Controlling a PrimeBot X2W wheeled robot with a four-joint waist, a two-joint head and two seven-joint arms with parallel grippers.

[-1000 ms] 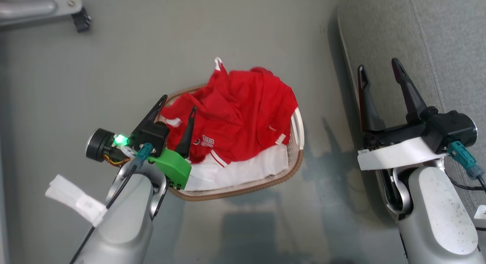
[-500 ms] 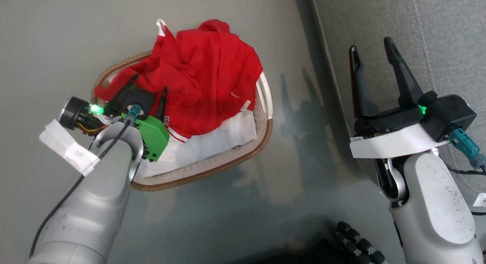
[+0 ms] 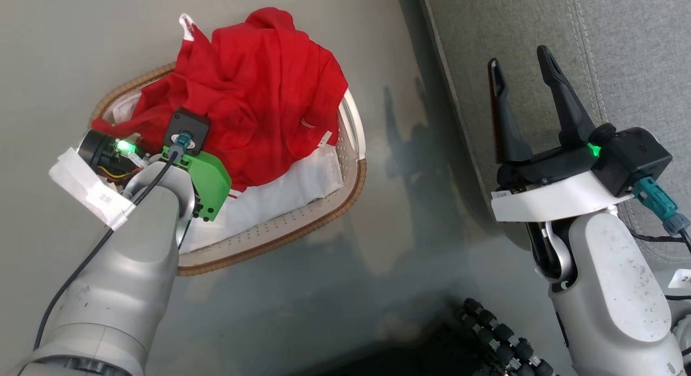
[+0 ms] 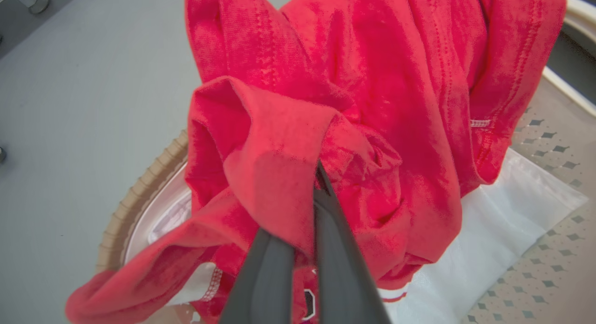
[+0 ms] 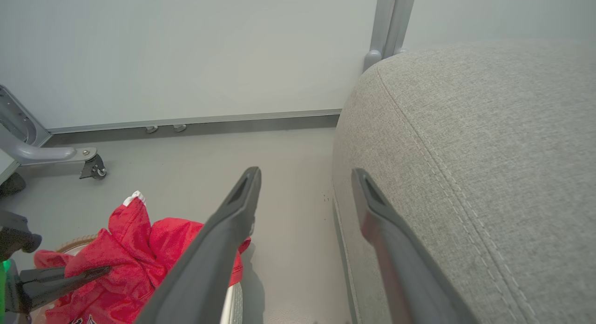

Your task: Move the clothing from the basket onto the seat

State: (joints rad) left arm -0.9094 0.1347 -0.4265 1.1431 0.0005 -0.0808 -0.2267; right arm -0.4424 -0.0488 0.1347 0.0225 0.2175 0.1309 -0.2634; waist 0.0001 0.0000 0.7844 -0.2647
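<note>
Left pincer (image 4: 312, 184), clamped on a fold of clothing (image 4: 409, 82): lift clear of the basket (image 4: 139, 189) rim before swinging to the seat (image 3: 540, 30).

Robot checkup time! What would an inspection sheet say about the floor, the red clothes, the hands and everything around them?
Surface: glossy grey floor; the basket stands on it.
Job's things: red clothing heaped in the basket, spilling over its far rim; grey seat to the right.
Clutter: white sheet under the clothing.
Hands: left hand shut on a fold of clothing; right hand open, holding nothing, near the seat's edge.
Cables: black cable along the left arm; teal plug at the right wrist.
Surroundings: pale wall; metal frame foot.
</note>
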